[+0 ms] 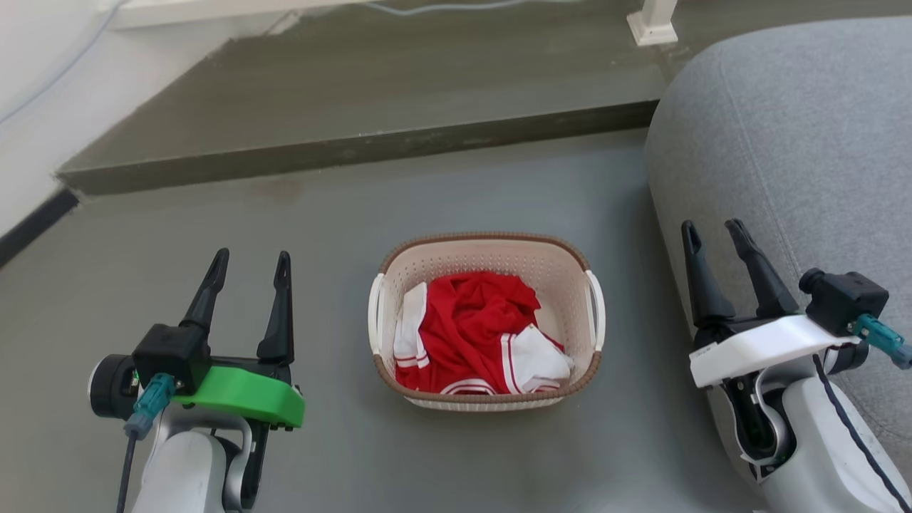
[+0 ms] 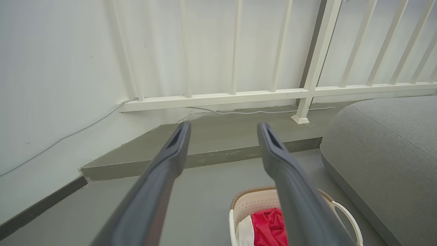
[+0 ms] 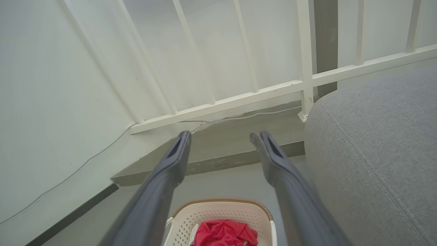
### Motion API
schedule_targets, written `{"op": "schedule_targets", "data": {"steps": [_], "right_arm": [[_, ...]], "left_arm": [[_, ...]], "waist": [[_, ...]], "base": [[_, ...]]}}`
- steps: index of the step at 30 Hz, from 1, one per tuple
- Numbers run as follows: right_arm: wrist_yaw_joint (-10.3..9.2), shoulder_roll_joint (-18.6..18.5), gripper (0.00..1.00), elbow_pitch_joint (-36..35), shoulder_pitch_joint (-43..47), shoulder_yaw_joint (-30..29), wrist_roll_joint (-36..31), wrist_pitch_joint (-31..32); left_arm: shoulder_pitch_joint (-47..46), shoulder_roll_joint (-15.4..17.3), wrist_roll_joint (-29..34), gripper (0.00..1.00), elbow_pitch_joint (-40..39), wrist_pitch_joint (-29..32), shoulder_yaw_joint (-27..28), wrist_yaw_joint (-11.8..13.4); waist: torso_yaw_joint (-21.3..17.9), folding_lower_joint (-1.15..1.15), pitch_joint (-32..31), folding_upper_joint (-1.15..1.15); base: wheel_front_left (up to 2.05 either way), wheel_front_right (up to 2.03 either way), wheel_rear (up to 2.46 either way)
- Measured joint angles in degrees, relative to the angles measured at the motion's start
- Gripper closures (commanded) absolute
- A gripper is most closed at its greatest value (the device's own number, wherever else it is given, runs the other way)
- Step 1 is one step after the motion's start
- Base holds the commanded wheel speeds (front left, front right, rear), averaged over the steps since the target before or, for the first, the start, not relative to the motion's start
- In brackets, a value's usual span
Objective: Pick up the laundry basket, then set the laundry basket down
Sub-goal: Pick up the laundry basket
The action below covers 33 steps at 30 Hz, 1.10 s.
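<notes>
Cream perforated plastic, brown woven rim, white handles: the laundry basket (image 1: 484,258) holds red-and-white cloth (image 1: 477,328); our left claw (image 1: 252,255) and right claw (image 1: 711,226) gape empty.

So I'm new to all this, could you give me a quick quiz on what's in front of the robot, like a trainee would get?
1. True or false: the left gripper and the right gripper are both open, and neither touches the laundry basket.
2. What lies in the basket? A) blue towels B) red and white clothing C) nothing
3. Fill in: the grey upholstered seat stands on the robot's ___ side.

Key: 1 true; 2 B; 3 right.
</notes>
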Motion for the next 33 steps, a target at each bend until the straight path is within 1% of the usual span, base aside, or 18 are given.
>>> {"op": "schedule_targets", "data": {"steps": [5,19,33], "right_arm": [[0.16,0.23,0.00,-0.11,-1.13,-0.46,-0.09,0.00],[0.46,1.25,0.00,0.41,-6.12,-1.54,-0.41,-0.01],[0.51,1.41,0.00,2.97,-10.76,-2.63,-0.64,-0.01]], "left_arm": [[-0.71,-0.04,0.00,0.00,-0.14,0.00,-0.01,-0.33],[-6.30,-0.19,0.00,0.00,-0.23,0.00,0.07,-1.48],[-11.59,-0.35,0.00,0.00,3.07,-0.01,-0.10,-2.08]], "waist": [[-0.26,0.00,2.57,0.00],[-1.06,0.00,10.76,0.00],[-1.72,0.00,17.72,0.00]], "base": [[0.00,0.00,0.00],[0.00,0.00,0.00],[0.00,0.00,0.00]]}}
